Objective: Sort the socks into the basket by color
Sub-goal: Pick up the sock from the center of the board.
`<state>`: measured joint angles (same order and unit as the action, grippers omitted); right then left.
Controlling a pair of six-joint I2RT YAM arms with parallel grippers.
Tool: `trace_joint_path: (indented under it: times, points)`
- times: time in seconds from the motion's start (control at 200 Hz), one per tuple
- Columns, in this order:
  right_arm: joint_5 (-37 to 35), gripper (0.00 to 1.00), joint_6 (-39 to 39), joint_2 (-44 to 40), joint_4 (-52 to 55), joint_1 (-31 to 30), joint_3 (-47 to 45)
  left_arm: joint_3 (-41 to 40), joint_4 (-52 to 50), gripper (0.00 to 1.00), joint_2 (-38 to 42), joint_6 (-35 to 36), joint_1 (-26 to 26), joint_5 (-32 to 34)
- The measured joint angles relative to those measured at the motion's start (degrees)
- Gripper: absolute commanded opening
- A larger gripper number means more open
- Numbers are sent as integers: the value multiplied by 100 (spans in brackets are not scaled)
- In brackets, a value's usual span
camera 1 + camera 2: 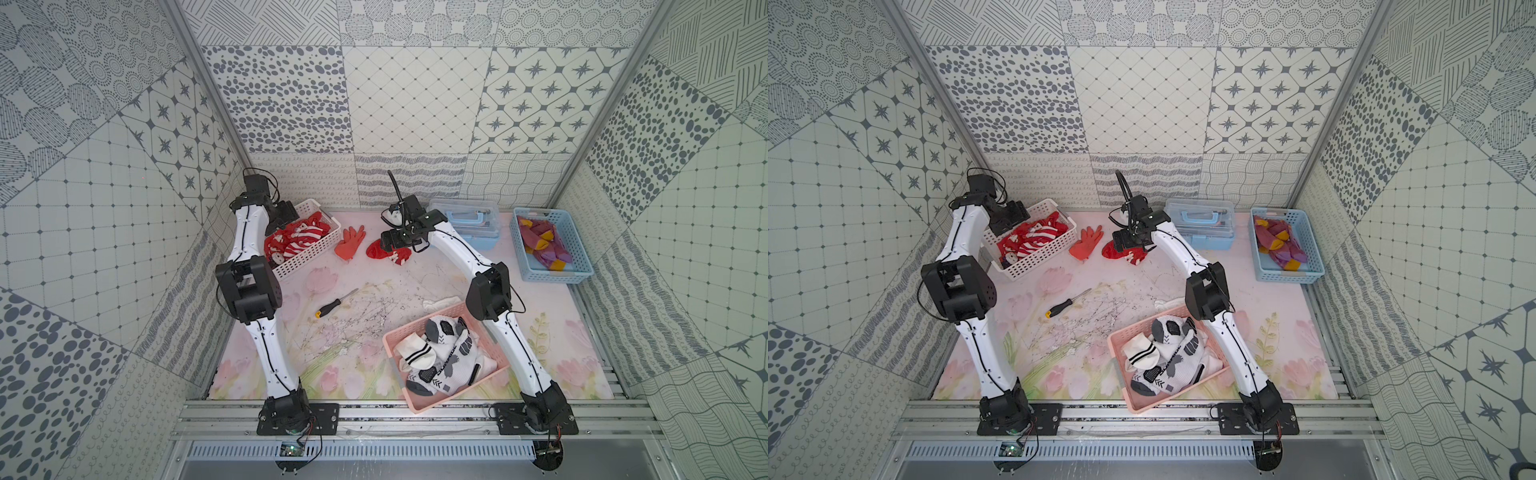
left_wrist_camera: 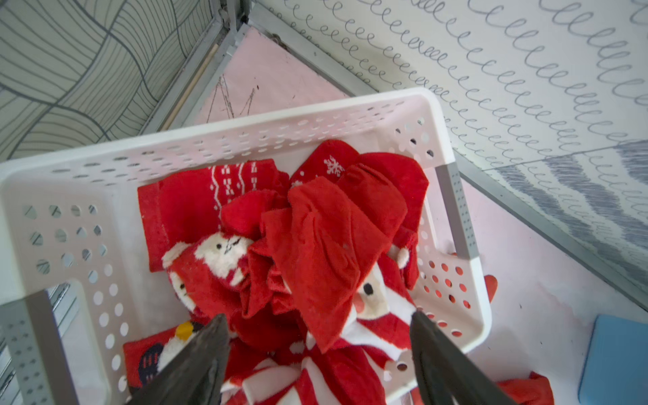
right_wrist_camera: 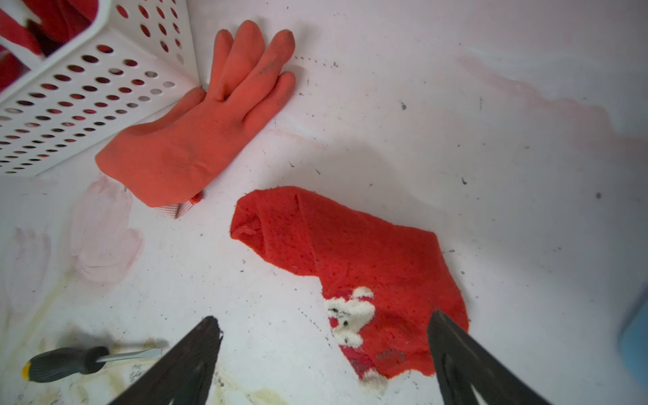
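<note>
Our white basket (image 1: 308,253) already holds a heap of red socks (image 2: 315,245), with our left gripper (image 2: 317,333) above it, jaws apart and empty. One loose red sock (image 3: 350,259) lies on the mat beside the orange glove (image 3: 196,133); our right gripper (image 3: 324,336) hovers spread over it. We should pinch mid-fabric, keeping clear of the glove and the small screwdriver (image 3: 70,363).
</note>
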<state>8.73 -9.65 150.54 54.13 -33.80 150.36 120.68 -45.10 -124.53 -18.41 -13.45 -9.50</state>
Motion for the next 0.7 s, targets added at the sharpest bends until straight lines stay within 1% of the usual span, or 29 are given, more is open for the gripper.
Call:
trace_joint_path:
  times: [0.14, 0.255, 0.415, 0.5, 0.695]
  points:
    - [-431, 95, 162, 94, -177, -63, 0, -750, 214, 81, 627, 9, -15, -101]
    - [-647, 94, 234, 258, -267, -87, 0, -1279, 424, 81, 1067, -7, -9, -245]
    - [-822, 89, 280, 468, -273, -90, 0, -2052, 654, 81, 1685, -57, 66, -452]
    - [-881, 81, 308, 503, -278, -90, -31, -2391, 721, 81, 1993, -74, 146, -570]
    - [-925, 52, 306, 492, -479, -90, -343, -2979, 844, 81, 2662, -74, 372, -782]
